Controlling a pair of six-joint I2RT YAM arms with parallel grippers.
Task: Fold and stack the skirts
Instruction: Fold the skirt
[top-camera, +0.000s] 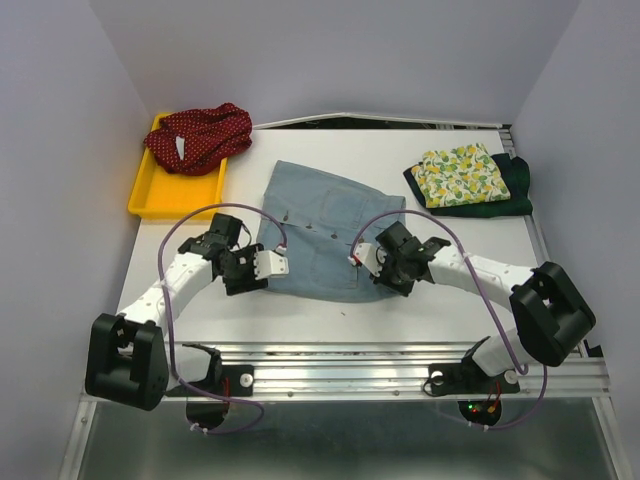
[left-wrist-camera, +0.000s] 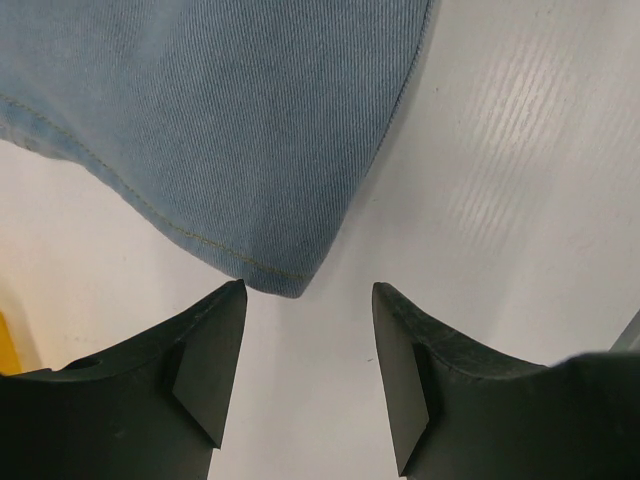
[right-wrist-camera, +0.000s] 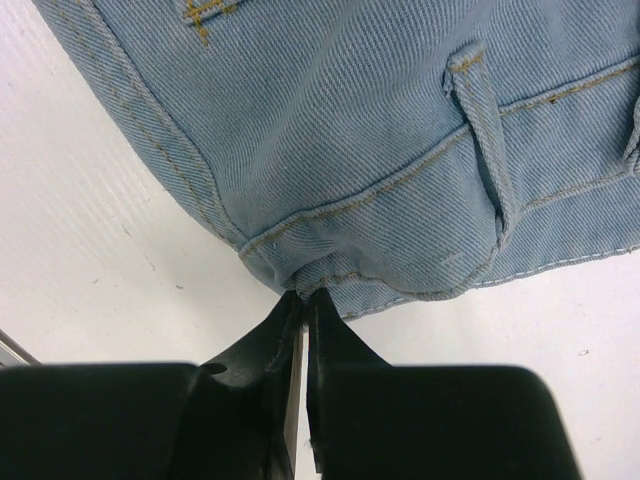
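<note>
the light-blue denim skirt (top-camera: 325, 235) lies flat on the table (top-camera: 330, 320) between both arms, one corner clamped in the right claw (right-wrist-camera: 303, 305), the opposite corner just ahead of the left claw (left-wrist-camera: 308, 340), which stands apart and empty.

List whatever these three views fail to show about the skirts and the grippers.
- Dark green skirt: in the top view it is mostly covered by the lemon-print skirt, so its fold is unreadable.
- Denim skirt: in the top view its near corners are masked by the left gripper and the right gripper.
- Right wrist view: the shut jaws hide how much hem is pinched.
- Red dotted skirt: it is bunched, and its white tag is too small to read.
</note>
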